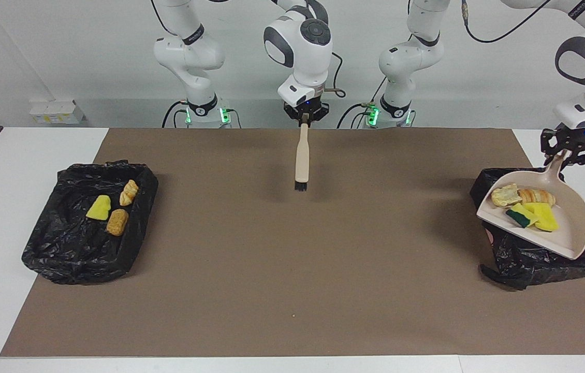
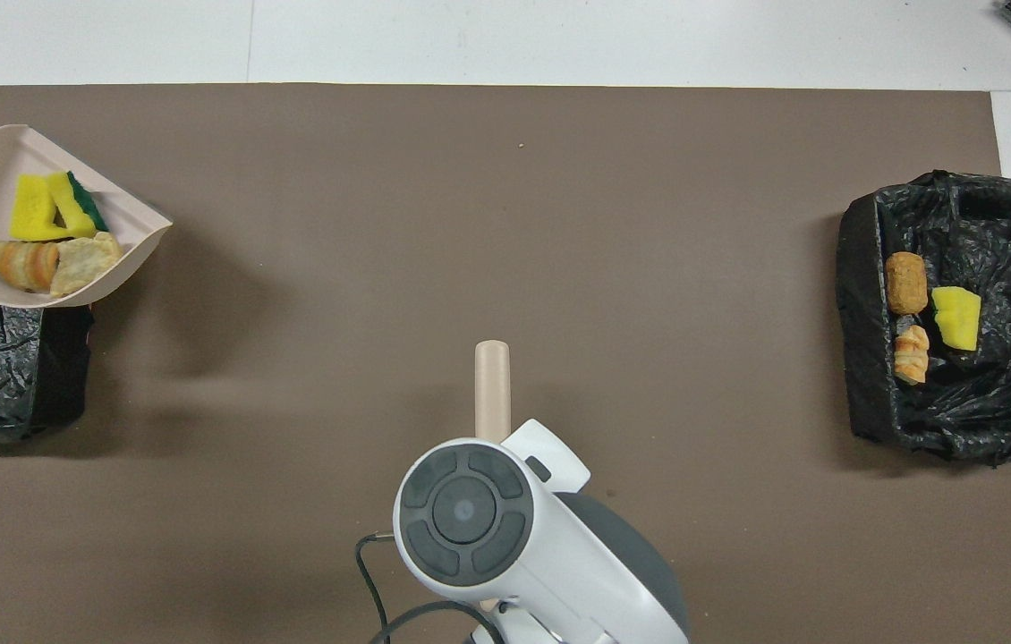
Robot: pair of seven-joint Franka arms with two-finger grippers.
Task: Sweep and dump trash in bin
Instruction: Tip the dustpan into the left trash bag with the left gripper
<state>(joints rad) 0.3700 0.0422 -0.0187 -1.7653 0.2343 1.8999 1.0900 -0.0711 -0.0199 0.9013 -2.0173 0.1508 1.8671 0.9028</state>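
Facing view: four pieces of the trash [image 1: 525, 206] are carried in the beige dustpan [image 1: 572, 235], tilted over the black-lined bin [image 1: 541, 261] at the left arm's end; three more lie in the other bin [image 1: 64, 248]. The scraps are judged light, soft and loose, better tipped than pinched. The left gripper [image 1: 563, 154] is clamped on the dustpan's handle, the right gripper [image 1: 304, 122] on the brush [image 1: 302, 160]. The bin under the dustpan is largely hidden, perhaps holding nothing yet.
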